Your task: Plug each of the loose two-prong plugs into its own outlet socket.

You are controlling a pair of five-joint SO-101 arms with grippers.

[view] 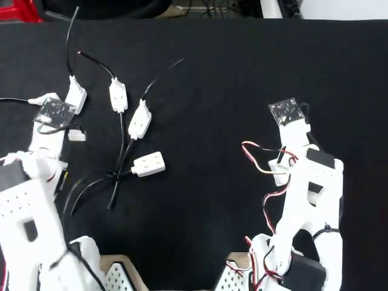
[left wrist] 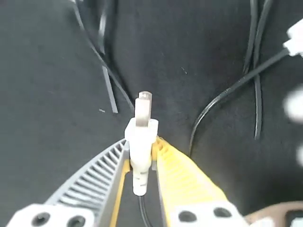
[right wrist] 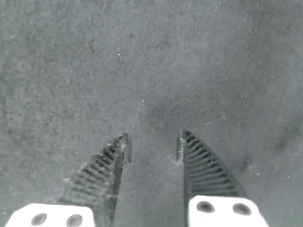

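Observation:
My left gripper (left wrist: 141, 144) is shut on a white two-prong plug (left wrist: 141, 135), whose metal prongs (left wrist: 143, 109) point away from the wrist over the black cloth. In the high view this plug (view: 77, 134) is hidden by the left arm, whose tip is near a white corded connector (view: 76, 94). Two more white connectors (view: 117, 95) (view: 139, 119) and a white outlet socket (view: 149, 163) lie left of centre, their black cords meeting in a bundle (view: 115, 176). My right gripper (right wrist: 153, 139) is open over bare cloth with nothing between its fingers.
The table is covered by a black cloth (view: 218, 73). The right arm (view: 306, 182) stands at the right, well apart from the cords. Loose black cables (left wrist: 255, 71) run across the cloth near the left gripper.

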